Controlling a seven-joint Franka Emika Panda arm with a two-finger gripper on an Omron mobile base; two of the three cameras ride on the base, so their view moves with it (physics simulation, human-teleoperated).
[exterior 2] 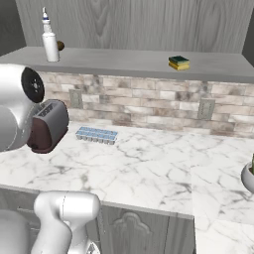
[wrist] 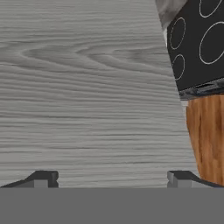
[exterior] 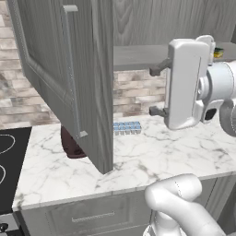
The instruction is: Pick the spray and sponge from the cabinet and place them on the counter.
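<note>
Cabinet door hangs swung open over the counter, its long bar handle facing out. Gripper sits just right of the door's edge, level w/ the inner shelf, fingers spread wide & nothing between them (released). In the hand view both dark fingertips stand far apart against grey wood grain.

Spray stands upright at the shelf's left end, a small brown round thing just behind it. Sponge lies flat on the same shelf, well right of the spray.

Below the shelf, on the counter: toaster at left, pale blue ice-cube tray just right of it, near the brick backsplash. Black stovetop borders the counter left of the door.
</note>
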